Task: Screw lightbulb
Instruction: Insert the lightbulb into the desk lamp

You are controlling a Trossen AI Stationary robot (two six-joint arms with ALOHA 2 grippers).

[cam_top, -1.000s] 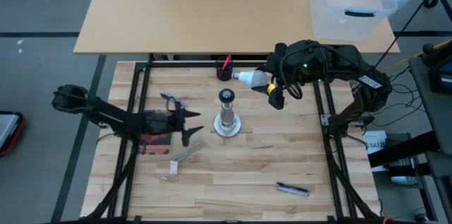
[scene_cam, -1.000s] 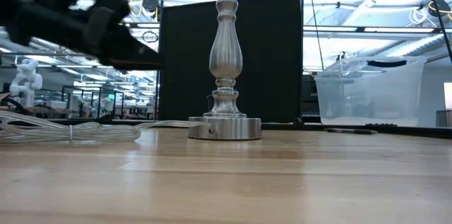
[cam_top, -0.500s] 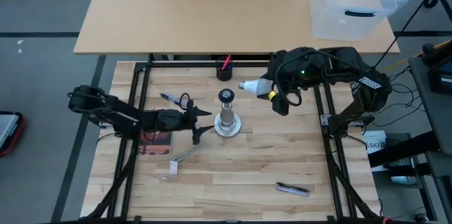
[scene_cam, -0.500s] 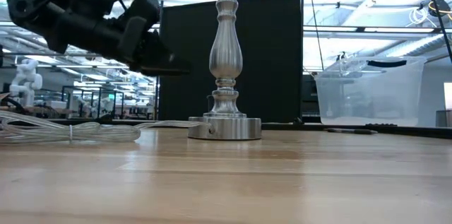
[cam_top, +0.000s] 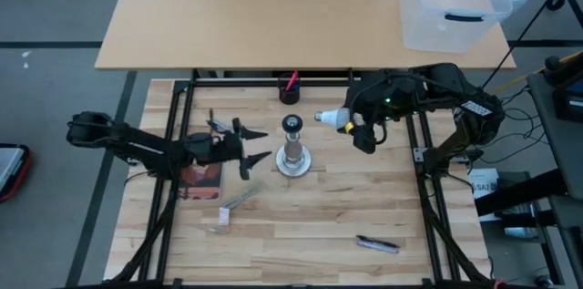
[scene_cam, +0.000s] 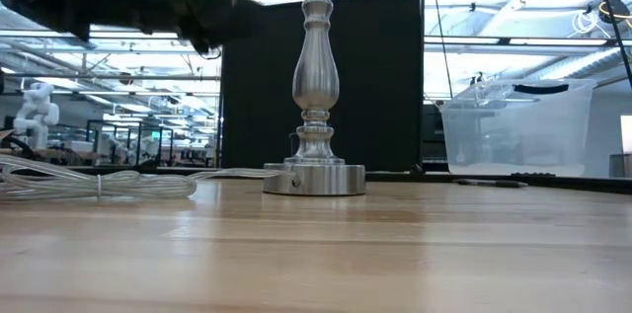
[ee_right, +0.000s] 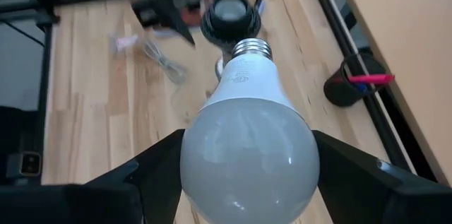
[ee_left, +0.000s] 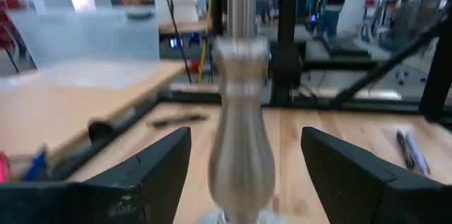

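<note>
A smooth frosted lightbulb (ee_right: 245, 150) with a ribbed silvery base sits clamped in the right claw (cam_top: 351, 121), now nearer the turned metal socket stand (cam_top: 291, 148). The left claw (cam_top: 244, 146), spread wide and empty, has risen beside the stand's post over the wooden surface (cam_top: 319, 216).

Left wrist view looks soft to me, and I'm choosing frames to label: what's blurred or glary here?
Left wrist view: the lamp stand up close is blurred. Low view: bright ceiling lights backlight the left arm, leaving it a dark shape. Right wrist view: the lightbulb is fairly sharp, the socket beyond it soft.
</note>
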